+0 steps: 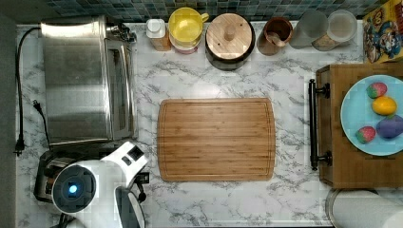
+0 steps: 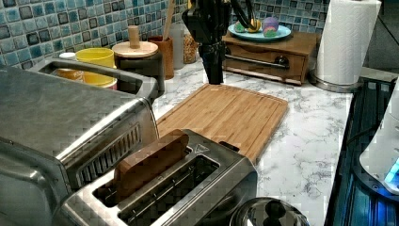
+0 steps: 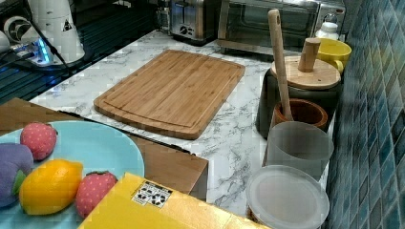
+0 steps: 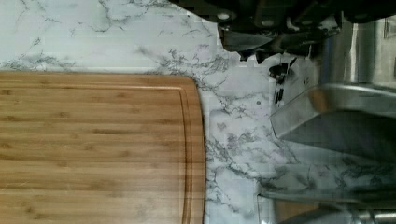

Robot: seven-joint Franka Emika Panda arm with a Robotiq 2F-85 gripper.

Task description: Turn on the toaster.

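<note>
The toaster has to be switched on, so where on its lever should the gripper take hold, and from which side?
Probably the black lever tab jutting from the toaster at the end that faces the cutting board. Come from above on the board side: the tab sticks out there, and the toaster oven crowds one long side.

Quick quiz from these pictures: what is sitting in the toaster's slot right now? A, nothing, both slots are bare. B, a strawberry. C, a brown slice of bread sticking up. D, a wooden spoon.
C: in the left view a brown slice of bread stands up out of one slot of the toaster, its top above the slot's rim.
</note>
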